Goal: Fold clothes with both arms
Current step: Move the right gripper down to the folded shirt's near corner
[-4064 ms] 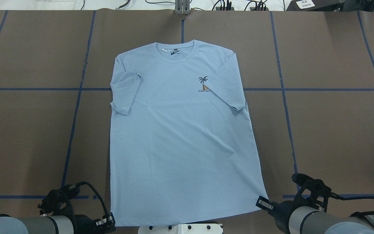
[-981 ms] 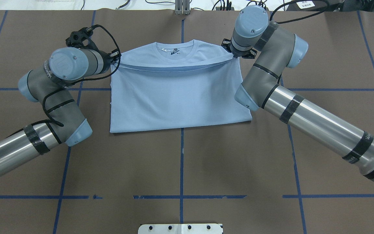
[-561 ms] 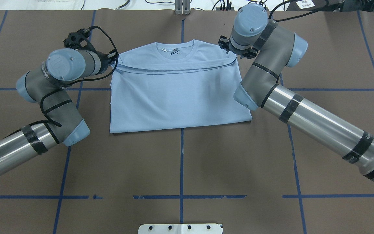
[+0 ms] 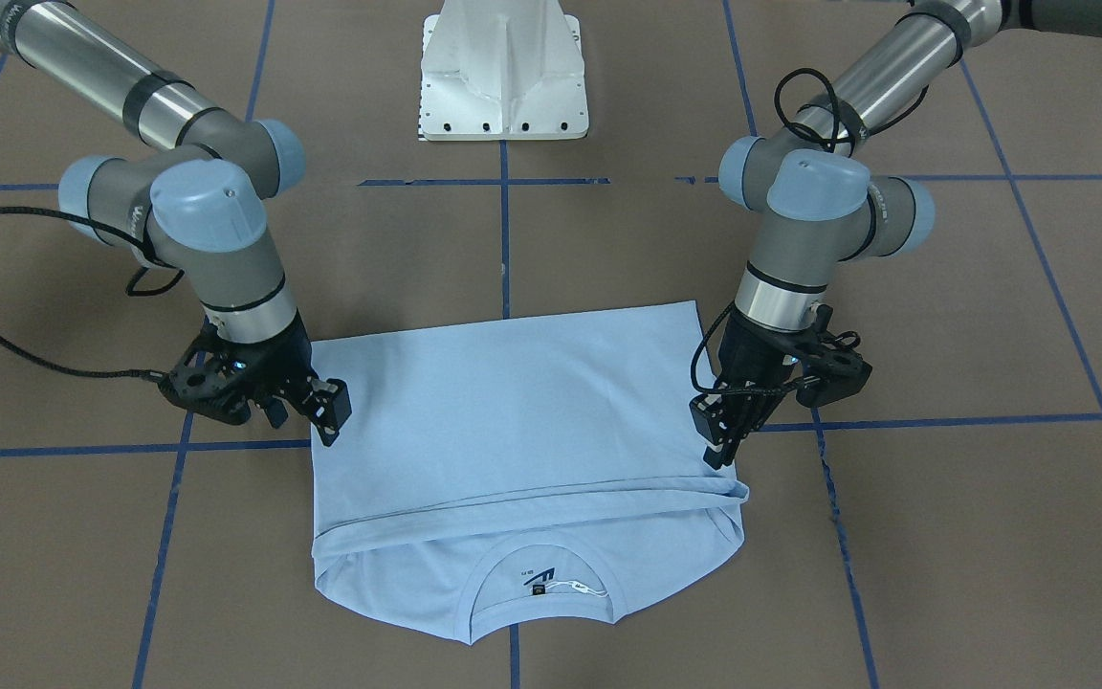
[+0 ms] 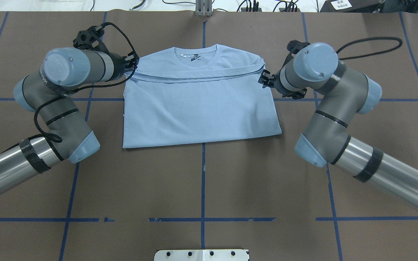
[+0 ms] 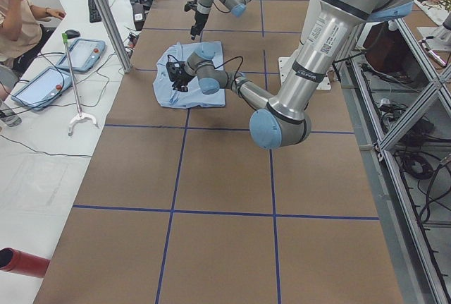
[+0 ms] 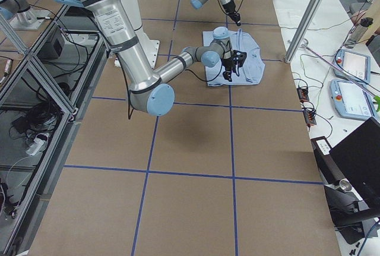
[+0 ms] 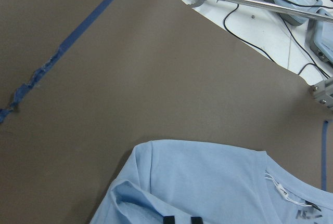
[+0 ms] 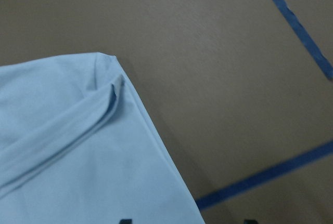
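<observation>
**Current step.** The T-shirt [image 5: 201, 108] lies flat on the table [image 5: 201, 181], near the far edge from the robot's base and centred on the middle tape line. It is doubled across its width. The hem [image 5: 194, 77] lies on top just below the collar [image 5: 196, 54], and the crease faces the robot. The first fold appears complete, and this step is judged to be the release.

**Fingers.**
- The left fingers [image 4: 716, 435] stand at the hem corner on the robot's left. The left wrist view shows a narrow gap between the 2 tips, with flat cloth below and nothing clamped.
- The right fingers [image 4: 333, 407] stand just beside the opposite edge of the shirt. They are spread wide and hold nothing.

**Next move.**
1. Raise both arms straight up so that no tip drags the top layer.
2. Grasp again for the 2nd fold. Each grip must take both layers together, or the hem will slide off line.
3. The corner by the left fingers is slightly bunched and may need flattening.

**Containers.** None is in view.
</observation>
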Tool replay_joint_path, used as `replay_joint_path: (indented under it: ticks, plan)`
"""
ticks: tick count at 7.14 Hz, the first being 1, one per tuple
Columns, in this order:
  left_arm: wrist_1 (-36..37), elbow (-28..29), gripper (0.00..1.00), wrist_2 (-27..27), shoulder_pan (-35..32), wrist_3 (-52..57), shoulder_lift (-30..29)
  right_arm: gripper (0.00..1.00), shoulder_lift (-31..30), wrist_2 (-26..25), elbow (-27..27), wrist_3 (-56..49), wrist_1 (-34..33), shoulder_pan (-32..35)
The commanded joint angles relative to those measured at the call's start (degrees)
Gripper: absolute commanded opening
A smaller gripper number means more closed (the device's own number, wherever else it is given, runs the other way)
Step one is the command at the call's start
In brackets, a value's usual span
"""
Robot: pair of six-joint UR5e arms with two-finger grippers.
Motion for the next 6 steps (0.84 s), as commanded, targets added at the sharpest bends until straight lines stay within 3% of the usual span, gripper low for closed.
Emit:
replay_joint_path:
  ticks: [1, 6]
  plan:
    - [0.25, -6.54, 0.25, -0.25, 0.08, -0.22, 4.79, 0.84, -6.43, -2.06, 8.17, 10.49, -0.06, -5.66]
    - [0.25, -7.55, 0.25, -0.25, 0.35, -0.22, 6.33, 0.84, -6.87, -4.28, 6.69, 11.93, -0.32, -7.71]
